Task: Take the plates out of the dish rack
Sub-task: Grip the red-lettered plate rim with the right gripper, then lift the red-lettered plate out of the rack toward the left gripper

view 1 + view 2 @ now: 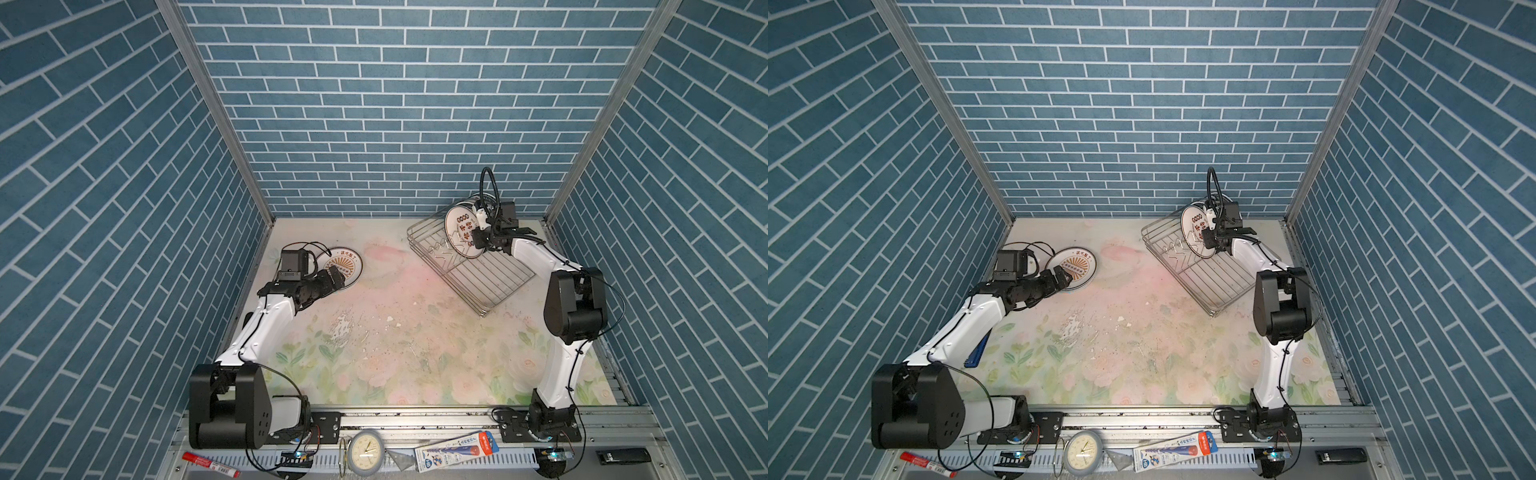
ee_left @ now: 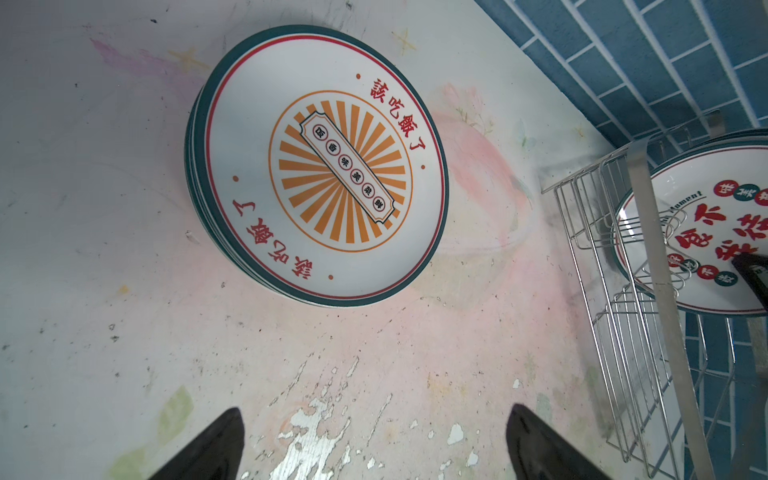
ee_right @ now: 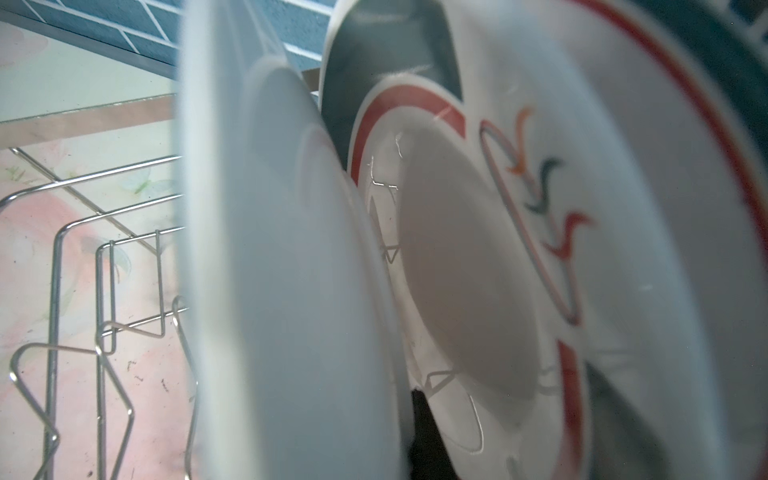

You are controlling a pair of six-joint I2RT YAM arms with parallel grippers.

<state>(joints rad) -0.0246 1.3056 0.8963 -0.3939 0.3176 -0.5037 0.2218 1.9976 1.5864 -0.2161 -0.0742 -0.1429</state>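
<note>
The dish rack [image 1: 498,282] [image 1: 1225,282] sits at the back right, with plates upright at its far end. The front plate [image 1: 459,232] [image 1: 1194,232] [image 2: 698,224] carries red characters. My right gripper [image 1: 482,241] [image 1: 1212,239] is shut on its right rim. In the right wrist view one dark finger [image 3: 422,432] lies against that plate's white back [image 3: 291,291]; the other finger is hidden. A green-rimmed plate [image 3: 519,208] stands right behind it. A stack of plates [image 1: 343,266] [image 1: 1075,264] [image 2: 320,166] with an orange sunburst lies at the back left. My left gripper [image 1: 336,276] [image 2: 374,415] hangs open beside it, holding nothing.
Blue brick-pattern walls close in three sides. On the front rail lie a red marker [image 1: 210,461], a small grey clock [image 1: 365,453], a pen package [image 1: 455,451] and a black item [image 1: 623,456]. The rack's empty prongs [image 3: 104,249] stand in front of the held plate.
</note>
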